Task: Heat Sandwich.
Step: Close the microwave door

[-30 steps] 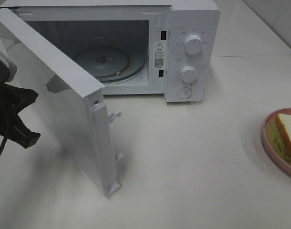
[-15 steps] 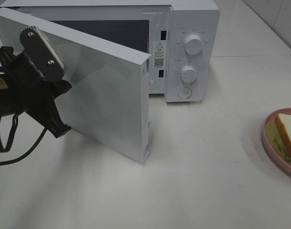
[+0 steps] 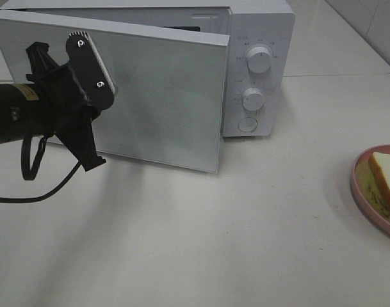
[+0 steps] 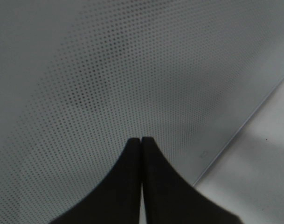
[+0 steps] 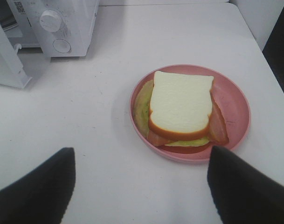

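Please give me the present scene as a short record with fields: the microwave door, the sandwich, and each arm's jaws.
microwave door: nearly closed, not yet flush with the microwave
left gripper: jaws shut, tips against the door's front
right gripper: jaws open, empty, above the table near the plate
sandwich: on the pink plate, outside the microwave

High camera looks down on my table (image 3: 246, 243); my left wrist hugs the door (image 4: 109, 70), my right sees the microwave (image 5: 62, 23) too.
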Action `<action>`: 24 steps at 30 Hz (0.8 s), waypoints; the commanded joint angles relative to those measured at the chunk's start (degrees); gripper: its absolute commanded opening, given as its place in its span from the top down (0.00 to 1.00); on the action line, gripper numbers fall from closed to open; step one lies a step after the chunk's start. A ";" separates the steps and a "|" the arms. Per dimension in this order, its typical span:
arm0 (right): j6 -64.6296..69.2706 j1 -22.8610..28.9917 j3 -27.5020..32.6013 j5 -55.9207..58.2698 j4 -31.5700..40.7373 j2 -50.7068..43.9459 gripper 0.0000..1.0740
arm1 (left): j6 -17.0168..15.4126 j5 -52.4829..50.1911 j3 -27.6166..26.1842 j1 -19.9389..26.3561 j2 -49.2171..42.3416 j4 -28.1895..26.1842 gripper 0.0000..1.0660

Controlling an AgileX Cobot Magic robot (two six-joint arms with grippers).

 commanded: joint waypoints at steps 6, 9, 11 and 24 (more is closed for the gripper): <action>-0.57 -0.29 0.06 -0.17 -0.46 -1.55 0.30 | 12.72 -0.92 -1.49 -2.23 0.63 -4.76 1.00; -0.57 -0.29 0.06 -0.17 -0.46 -1.55 0.30 | 21.94 -3.50 -1.55 -4.30 0.63 -11.52 1.00; -0.57 -0.29 0.06 -0.17 -0.46 -1.55 0.30 | 31.17 -7.10 -1.55 -7.05 0.63 -20.05 1.00; -0.57 -0.29 0.06 -0.17 -0.46 -1.55 0.30 | 57.52 -33.92 -1.78 -15.76 8.31 -33.69 1.00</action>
